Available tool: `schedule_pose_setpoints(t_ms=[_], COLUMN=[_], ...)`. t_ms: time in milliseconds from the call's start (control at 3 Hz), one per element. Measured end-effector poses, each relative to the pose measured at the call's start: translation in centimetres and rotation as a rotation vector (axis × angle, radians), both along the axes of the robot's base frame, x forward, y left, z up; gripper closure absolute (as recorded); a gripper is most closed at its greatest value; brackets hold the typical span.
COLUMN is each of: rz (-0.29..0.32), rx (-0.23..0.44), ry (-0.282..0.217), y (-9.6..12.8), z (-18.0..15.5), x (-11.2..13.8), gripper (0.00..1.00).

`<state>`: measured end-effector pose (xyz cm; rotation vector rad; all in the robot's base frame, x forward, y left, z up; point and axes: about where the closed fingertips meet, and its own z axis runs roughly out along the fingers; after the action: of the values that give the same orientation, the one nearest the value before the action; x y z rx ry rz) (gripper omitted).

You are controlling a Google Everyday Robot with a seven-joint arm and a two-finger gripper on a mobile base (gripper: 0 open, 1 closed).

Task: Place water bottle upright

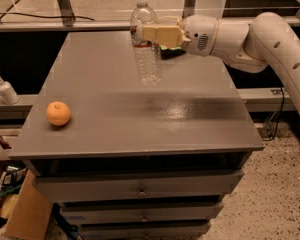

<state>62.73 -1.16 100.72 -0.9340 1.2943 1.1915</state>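
Note:
The water bottle is clear ribbed plastic with a white cap on top and a dark label band with red. It stands nearly upright at the back middle of the grey table, its base at or just above the tabletop. My gripper reaches in from the right on a white arm. Its cream fingers are shut on the water bottle at the label, just under the shoulder.
An orange sits near the table's front left. A white pump dispenser bottle stands on a ledge left of the table. A dark green-yellow object lies behind the gripper. Drawers sit under the tabletop and a cardboard box stands on the floor at lower left.

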Motion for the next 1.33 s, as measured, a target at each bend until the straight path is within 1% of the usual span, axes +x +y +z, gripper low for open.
schedule_pose_setpoints(t_ms=[333,667,1000,1333], rz=[0.006,0.023,0.05,0.054], rx=[0.071,0.091,0.071,0.069], ry=[-0.024,-0.073,-0.138,-0.144], y=[-0.38,-0.57,-0.61,-0.56], z=[-0.44,-0.84,-1.07,-1.05], x=[-0.13,-0.49,-0.92,-1.03], gripper=[1.0,1.0,1.0,1.0])
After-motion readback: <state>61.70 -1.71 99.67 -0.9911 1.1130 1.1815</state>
